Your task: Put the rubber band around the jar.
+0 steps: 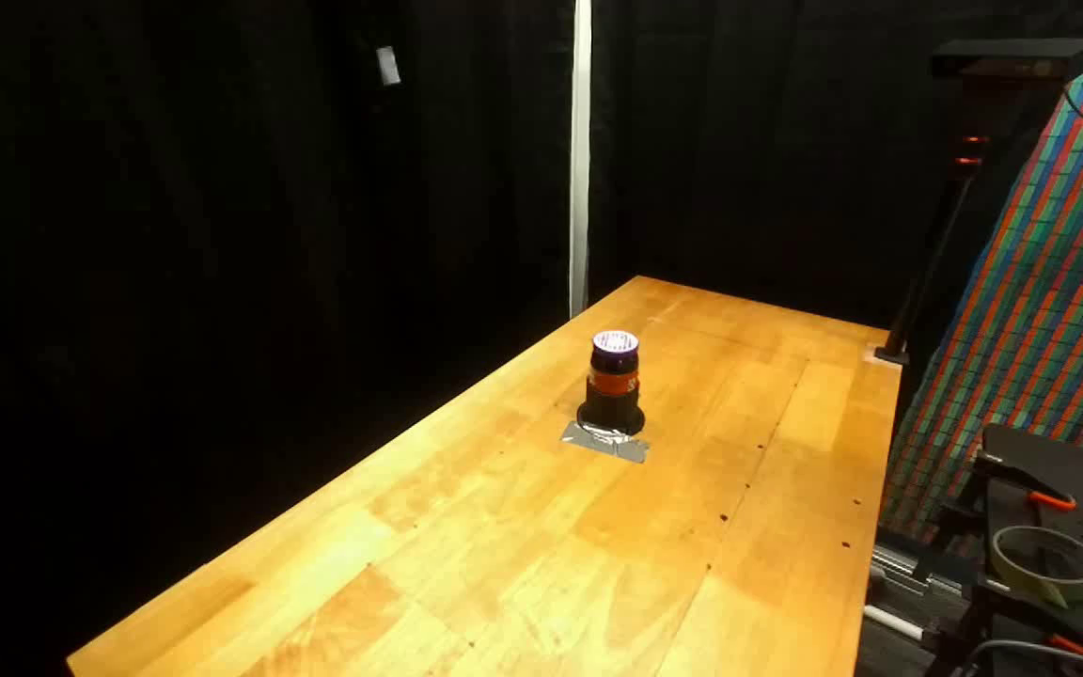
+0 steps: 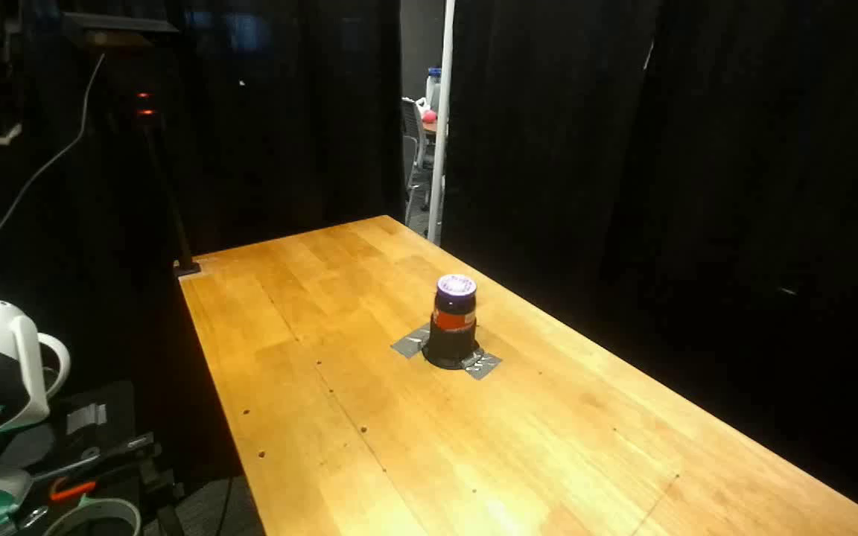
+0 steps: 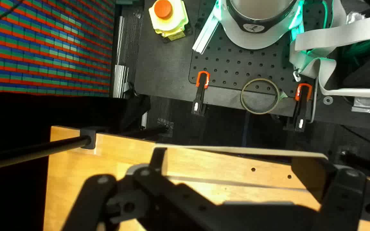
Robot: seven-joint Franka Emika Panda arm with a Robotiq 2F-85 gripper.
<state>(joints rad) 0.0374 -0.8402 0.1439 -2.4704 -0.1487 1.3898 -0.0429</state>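
Observation:
The jar (image 1: 614, 383) stands upright on the wooden table in both exterior views (image 2: 454, 320). It has a whitish patterned top, a red-orange band in the middle and a dark lower part. Its flared dark foot is held by grey tape (image 1: 631, 451). The rubber band (image 3: 236, 149) is a pale tan strip stretched between my two fingertips in the wrist view. A second blurred strand crosses lower down, so it seems to loop around both fingers. My gripper (image 3: 239, 163) is open, with its fingers spread wide. It is seen only at the far left edge of the second exterior view, well away from the jar.
The wooden table (image 1: 523, 527) has a dark post (image 1: 894, 348) at one corner. A dark side bench (image 3: 165, 70) carries a yellow box with a red button (image 3: 169, 16), orange-tipped clamps (image 3: 201, 91), a tape roll (image 3: 244, 106) and the white robot base (image 3: 252, 40).

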